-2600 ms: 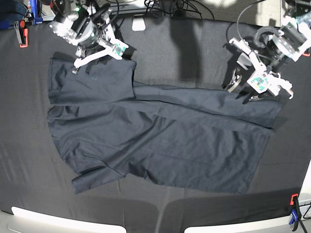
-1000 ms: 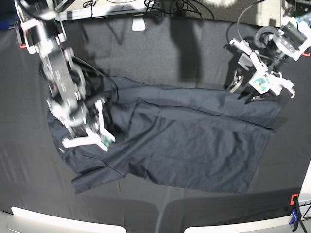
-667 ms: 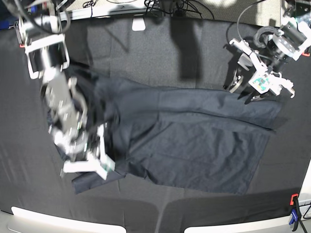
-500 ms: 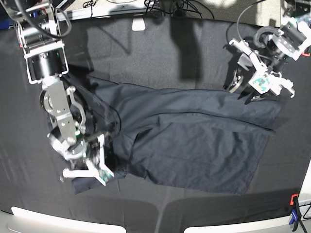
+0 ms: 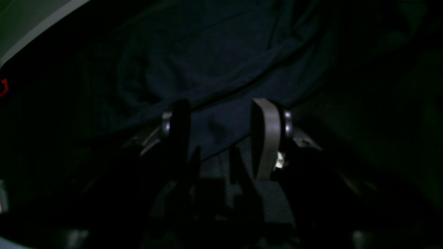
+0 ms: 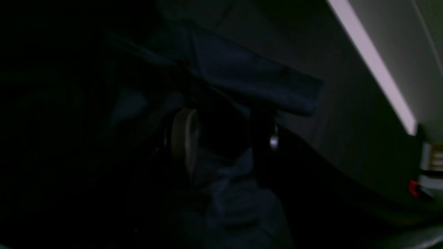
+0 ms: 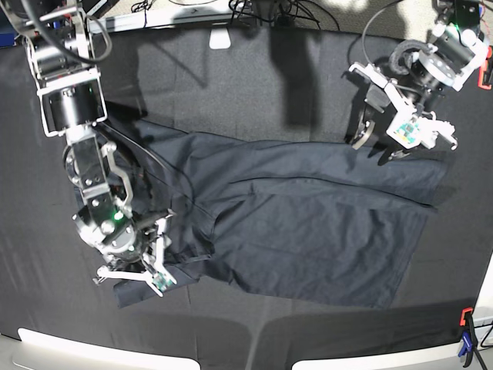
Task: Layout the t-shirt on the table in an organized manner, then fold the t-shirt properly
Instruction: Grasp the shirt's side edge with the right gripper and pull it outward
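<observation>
The t-shirt (image 7: pixel 308 223) lies spread on the table (image 7: pixel 246 77), dark and wrinkled, with its left part folded over toward the near left. My right gripper (image 7: pixel 131 279) hovers above the shirt's near-left corner. In the right wrist view (image 6: pixel 225 135) its jaws stand apart with bunched t-shirt cloth (image 6: pixel 249 76) between and beyond them. My left gripper (image 7: pixel 377 146) hovers at the shirt's far-right edge. In the left wrist view (image 5: pixel 221 110) it is open and empty over the t-shirt (image 5: pixel 225 52).
An orange and blue clamp (image 7: pixel 466 327) grips the table's near-right corner. A white block (image 7: pixel 219 38) and cables (image 7: pixel 269 11) lie along the far edge. The pale front edge (image 7: pixel 77 347) runs along the bottom.
My right gripper swept from the shirt's far-left corner down to its near-left corner, pulling the left part of the shirt over itself. My left gripper barely moved.
</observation>
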`<state>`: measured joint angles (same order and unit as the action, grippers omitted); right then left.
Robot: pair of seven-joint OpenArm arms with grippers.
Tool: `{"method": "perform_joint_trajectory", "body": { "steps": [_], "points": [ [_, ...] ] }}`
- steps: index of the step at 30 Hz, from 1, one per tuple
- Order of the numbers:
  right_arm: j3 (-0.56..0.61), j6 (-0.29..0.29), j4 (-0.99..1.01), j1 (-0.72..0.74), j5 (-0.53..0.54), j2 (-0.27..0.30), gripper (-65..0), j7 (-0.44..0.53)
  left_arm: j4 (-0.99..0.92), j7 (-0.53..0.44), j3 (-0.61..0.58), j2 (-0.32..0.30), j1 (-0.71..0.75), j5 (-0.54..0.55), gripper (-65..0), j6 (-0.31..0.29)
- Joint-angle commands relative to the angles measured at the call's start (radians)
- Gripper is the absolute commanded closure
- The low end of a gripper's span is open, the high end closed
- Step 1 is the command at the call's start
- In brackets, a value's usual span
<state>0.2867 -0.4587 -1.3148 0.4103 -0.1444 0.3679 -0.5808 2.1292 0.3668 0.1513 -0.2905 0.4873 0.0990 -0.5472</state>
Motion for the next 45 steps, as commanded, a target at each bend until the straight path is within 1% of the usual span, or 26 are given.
{"method": "perform_joint_trajectory", "body": {
  "steps": [1,5,13,16,18,22,25,30,34,42,45],
  "points": [
    [-0.006,0.019,0.003,0.037,0.009,0.009,-24.6,0.013,0.019,-0.03,0.005,-0.004,-0.003,0.007,-26.0,0.008],
    [-0.006,0.023,0.147,0.112,0.096,0.008,-24.6,0.014,0.019,-0.03,0.005,-0.004,-0.003,0.006,-26.0,0.008],
    [-0.006,0.021,0.597,0.387,0.325,0.008,-24.6,-0.01,0.019,-0.031,0.005,-0.004,-0.003,0.006,-26.0,0.008],
    [-0.006,0.018,0.735,0.464,0.366,0.008,-24.6,-0.016,0.019,-0.031,0.005,-0.004,-0.005,0.006,-26.0,0.008],
    [-0.006,-0.016,0.79,0.498,0.366,0.008,-24.6,-0.037,0.019,-0.031,0.005,-0.004,-0.006,0.006,-26.0,0.008],
    [-0.006,-0.019,0.834,0.518,0.366,0.009,-24.6,-0.068,0.019,-0.031,0.005,-0.004,-0.008,0.006,-26.0,0.008],
    [-0.006,-0.019,0.835,0.512,0.373,0.008,-24.6,-0.072,0.019,-0.03,0.005,-0.004,-0.008,0.006,-26.0,0.008],
    [-0.006,-0.019,0.853,0.5,0.418,0.008,-24.6,-0.073,0.019,-0.03,0.005,-0.004,-0.008,0.006,-26.0,0.008],
    [-0.006,-0.019,0.885,0.489,0.418,0.006,-24.6,-0.07,0.019,-0.03,0.005,-0.004,-0.008,0.006,-26.0,0.008],
    [-0.006,-0.019,0.904,0.451,0.414,0.005,-24.6,0.032,0.019,-0.031,0.005,-0.004,-0.008,0.006,-26.0,0.008],
    [-0.006,-0.019,0.904,0.434,0.414,0.005,-24.3,0.042,0.019,-0.031,0.005,-0.004,-0.008,0.006,-26.0,0.008]
  ]
}}
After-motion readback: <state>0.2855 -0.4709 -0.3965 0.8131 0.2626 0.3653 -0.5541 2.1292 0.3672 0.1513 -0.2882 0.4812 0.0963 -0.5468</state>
